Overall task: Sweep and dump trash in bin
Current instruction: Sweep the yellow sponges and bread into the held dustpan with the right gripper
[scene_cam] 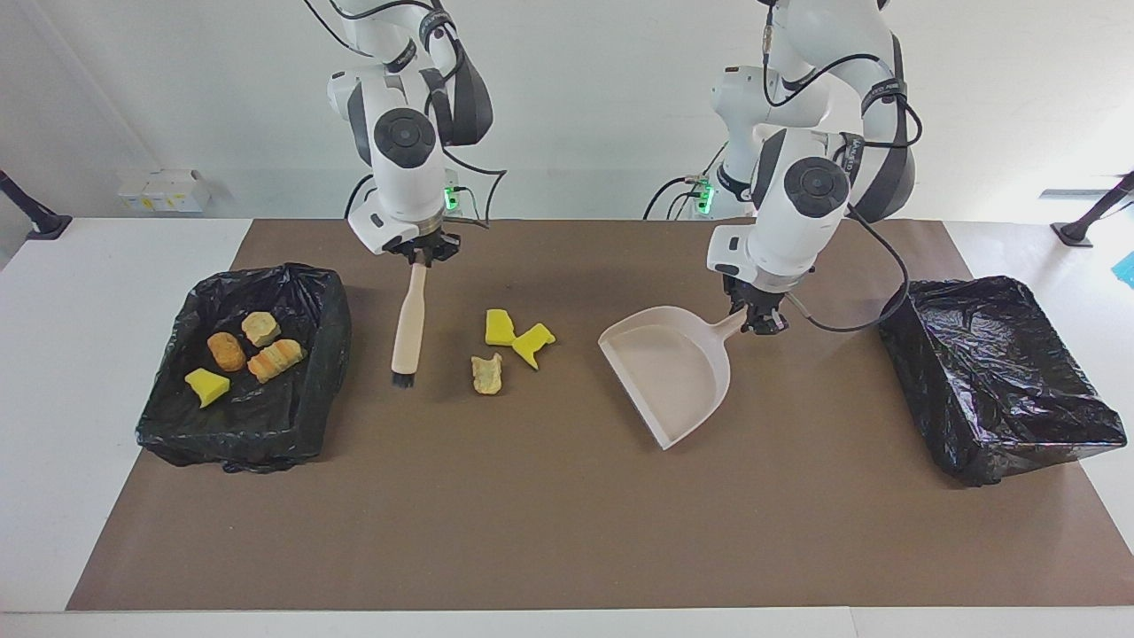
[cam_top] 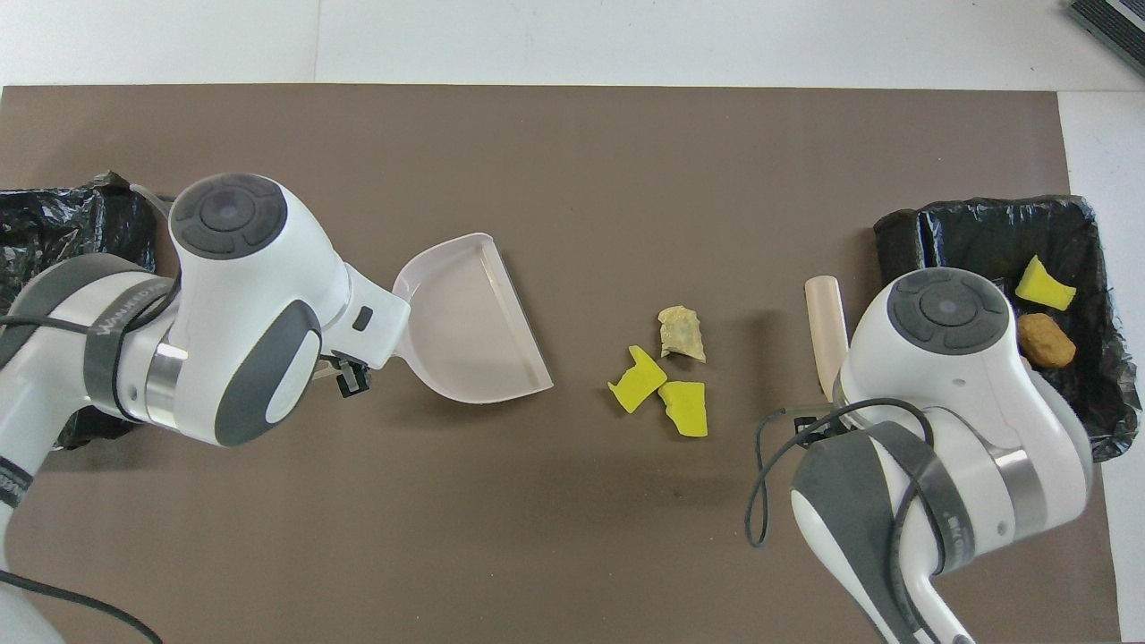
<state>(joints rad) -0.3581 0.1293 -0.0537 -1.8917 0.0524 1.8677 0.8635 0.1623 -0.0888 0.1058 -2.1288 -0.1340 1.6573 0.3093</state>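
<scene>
Three pieces of trash lie on the brown mat between the tools: two yellow sponge bits (scene_cam: 500,328) (scene_cam: 534,343) and a tan lump (scene_cam: 486,374), seen from overhead as yellow bits (cam_top: 637,391) (cam_top: 685,407) and lump (cam_top: 682,331). My right gripper (scene_cam: 423,252) is shut on the beige brush (scene_cam: 409,323), which hangs bristles down between the trash and a black-lined bin (scene_cam: 301,416). My left gripper (scene_cam: 757,319) is shut on the handle of the beige dustpan (scene_cam: 669,372), whose open mouth faces the trash. Overhead, the brush (cam_top: 826,322) and dustpan (cam_top: 474,331) flank the pieces.
The bin at the right arm's end holds several more pieces, among them a yellow bit (scene_cam: 206,386) and an orange lump (scene_cam: 230,352). A second black-lined bin (scene_cam: 992,381) stands at the left arm's end. White table (scene_cam: 71,372) borders the mat.
</scene>
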